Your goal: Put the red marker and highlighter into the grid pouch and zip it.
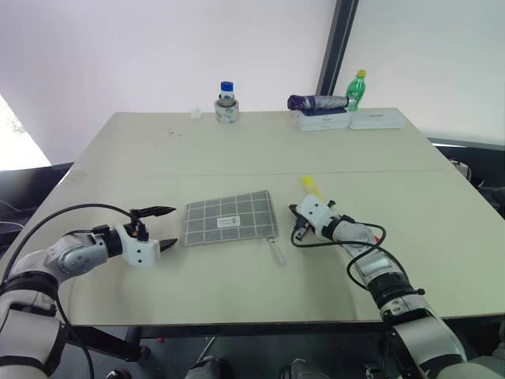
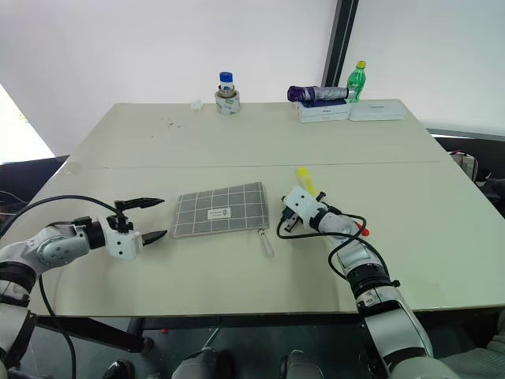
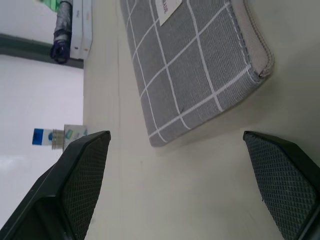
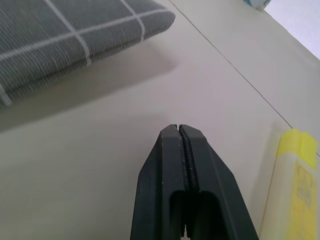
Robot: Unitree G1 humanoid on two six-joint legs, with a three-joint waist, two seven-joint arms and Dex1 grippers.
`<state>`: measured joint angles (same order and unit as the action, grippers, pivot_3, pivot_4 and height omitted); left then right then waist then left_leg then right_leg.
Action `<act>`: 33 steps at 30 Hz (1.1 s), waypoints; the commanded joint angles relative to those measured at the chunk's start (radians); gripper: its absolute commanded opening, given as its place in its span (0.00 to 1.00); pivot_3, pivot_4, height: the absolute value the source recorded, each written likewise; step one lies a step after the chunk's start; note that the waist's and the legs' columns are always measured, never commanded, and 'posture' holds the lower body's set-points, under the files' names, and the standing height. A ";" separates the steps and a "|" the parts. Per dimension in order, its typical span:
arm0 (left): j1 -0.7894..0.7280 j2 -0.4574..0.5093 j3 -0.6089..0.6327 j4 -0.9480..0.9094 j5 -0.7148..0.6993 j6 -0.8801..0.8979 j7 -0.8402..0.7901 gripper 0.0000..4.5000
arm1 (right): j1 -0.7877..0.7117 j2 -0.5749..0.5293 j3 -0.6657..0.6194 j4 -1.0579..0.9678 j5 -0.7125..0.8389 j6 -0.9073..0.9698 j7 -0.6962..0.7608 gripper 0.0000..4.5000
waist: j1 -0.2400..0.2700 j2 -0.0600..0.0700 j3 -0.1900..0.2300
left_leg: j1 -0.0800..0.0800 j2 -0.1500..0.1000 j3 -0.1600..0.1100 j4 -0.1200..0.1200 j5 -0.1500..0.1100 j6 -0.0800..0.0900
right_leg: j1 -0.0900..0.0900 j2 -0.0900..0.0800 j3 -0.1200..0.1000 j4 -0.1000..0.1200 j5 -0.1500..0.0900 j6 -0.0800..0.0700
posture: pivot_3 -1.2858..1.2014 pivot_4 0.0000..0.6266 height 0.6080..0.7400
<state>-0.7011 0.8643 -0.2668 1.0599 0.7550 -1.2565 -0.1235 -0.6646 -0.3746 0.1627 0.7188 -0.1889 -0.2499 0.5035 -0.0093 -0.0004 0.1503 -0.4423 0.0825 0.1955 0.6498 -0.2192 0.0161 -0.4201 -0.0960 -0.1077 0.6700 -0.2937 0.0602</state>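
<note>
My left hand (image 1: 162, 229) hovered low over the counter (image 1: 237, 150), its 2 fingers spread wide and empty, pointing at the grid pouch (image 1: 230, 218). From my left wrist I saw the pouch's near corner between those fingers, its grey fabric, white lines and the edge of the label patch; past it stood a small blue-capped bottle (image 3: 42, 136) and a dark folded umbrella (image 3: 62, 27) lying on white boxes (image 3: 84, 25). The head views gave the whole pouch lying flat in the middle of the counter, with its pale pull tab (image 1: 278, 253) trailing off the corner nearest my right arm.

My right hand (image 4: 179, 131) was clenched, fingers pressed together on nothing, just beside the pouch's right edge. My right wrist view showed that shut tip over bare counter, the pouch's corner ahead of it and the highlighter (image 4: 294, 192) lying close alongside. From the head, the highlighter (image 1: 310, 185) peeked out just behind that hand. Both eyes caught a small red tip (image 2: 362, 230) by my right forearm, probably the red marker, though I could not tell for sure. A green bottle (image 1: 357, 89) stood at the far right edge.
</note>
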 commanded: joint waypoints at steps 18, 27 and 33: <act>-0.087 -0.070 -0.275 0.070 0.175 -0.037 0.248 1.00 | -0.114 0.043 0.047 0.118 -0.049 -0.090 -0.054 0.01 | -0.001 0.001 0.000 | 0.001 0.000 0.001 0.001 0.000 0.000 | 0.001 0.000 0.000 0.001 0.000 0.001 | 0.52 0.24 1.00; -0.087 -0.068 -0.304 0.069 0.156 -0.060 0.255 0.03 | -0.104 0.040 0.045 0.113 -0.049 -0.098 -0.056 0.00 | -0.005 0.003 -0.001 | 0.001 0.000 0.003 0.000 0.000 0.000 | -0.001 0.000 0.001 0.001 -0.001 0.001 | 0.52 0.24 1.00; -0.076 -0.054 -0.280 0.060 0.098 -0.092 0.237 0.00 | -0.068 0.061 -0.034 0.018 0.147 0.034 0.148 0.12 | -0.008 0.003 -0.002 | 0.001 0.000 0.003 0.000 0.000 0.000 | -0.001 0.000 0.002 0.002 -0.001 0.001 | 0.52 0.24 1.00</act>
<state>-0.8194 0.8213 -0.5246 1.1145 0.8640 -1.3115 0.1481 -0.7346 -0.3154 0.1660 0.8028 -0.1202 -0.2532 0.5766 -0.0177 0.0028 0.1484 -0.4413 0.0825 0.1990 0.6498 -0.2190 0.0161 -0.4207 -0.0958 -0.1058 0.6717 -0.2945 0.0614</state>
